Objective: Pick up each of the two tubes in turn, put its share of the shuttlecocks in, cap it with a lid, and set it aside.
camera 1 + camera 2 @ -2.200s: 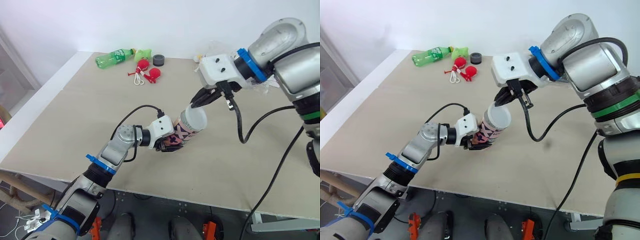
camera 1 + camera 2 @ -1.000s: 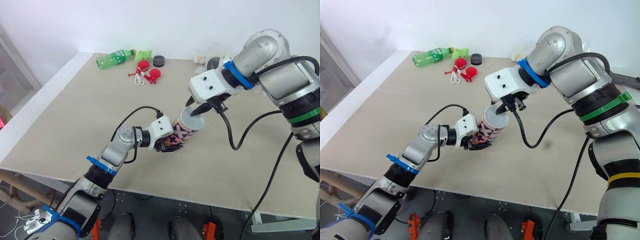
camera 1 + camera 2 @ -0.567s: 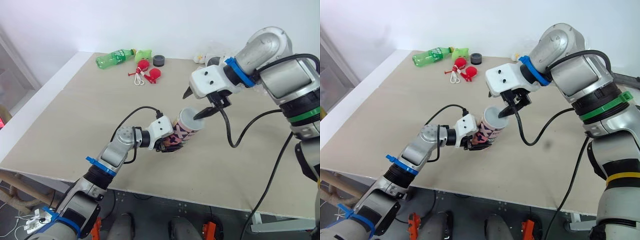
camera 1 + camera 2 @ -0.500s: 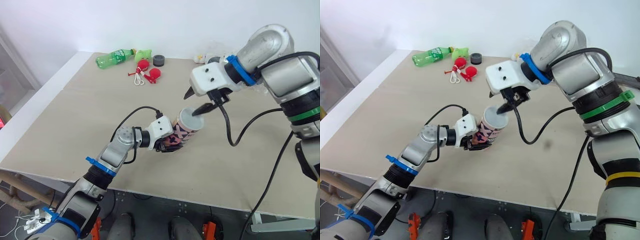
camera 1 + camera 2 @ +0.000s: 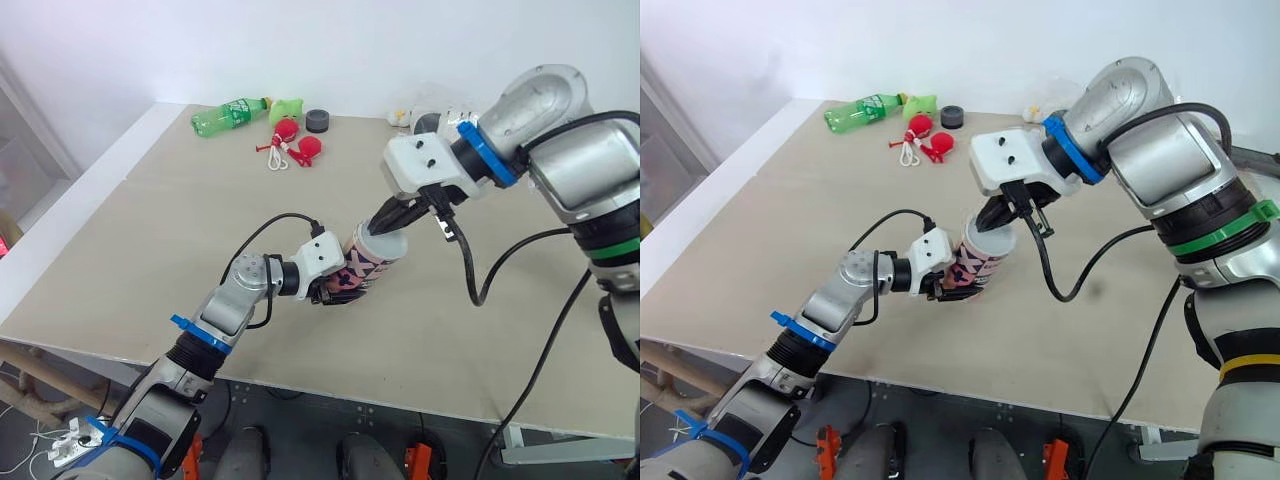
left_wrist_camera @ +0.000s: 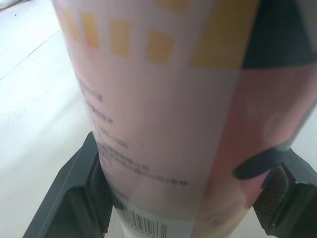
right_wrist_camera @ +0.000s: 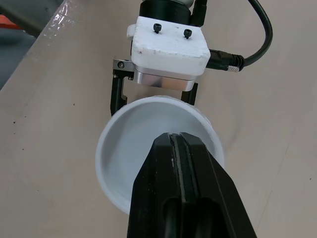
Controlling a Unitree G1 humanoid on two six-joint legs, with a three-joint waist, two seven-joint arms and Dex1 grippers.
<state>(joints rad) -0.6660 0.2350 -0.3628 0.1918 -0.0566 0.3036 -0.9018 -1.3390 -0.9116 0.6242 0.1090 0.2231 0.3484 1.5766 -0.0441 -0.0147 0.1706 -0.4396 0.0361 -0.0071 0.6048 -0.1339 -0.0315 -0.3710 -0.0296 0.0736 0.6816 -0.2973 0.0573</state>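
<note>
Beige tabletop point(image 5: 180, 210), patterned cylindrical tube point(image 5: 366, 263)

Tube mouth: blocked. The lid point(image 7: 124, 144) sits on the tube point(image 5: 372, 258), and the right gripper point(image 5: 385, 218), fingers pressed together, bears on it from above. Tube's lower body: taken up by the left gripper point(image 5: 335, 285), clamped round it. The right arm's cable point(image 5: 477, 296) loops down just right of the tube and hampers approach from that side. Table point(image 5: 150, 230), left half and near edge: bare, open passage. Far edge: bottle point(image 5: 228, 116), red toys point(image 5: 295, 145) and black roll point(image 5: 318, 121) clustered together, well apart from the tube.
</note>
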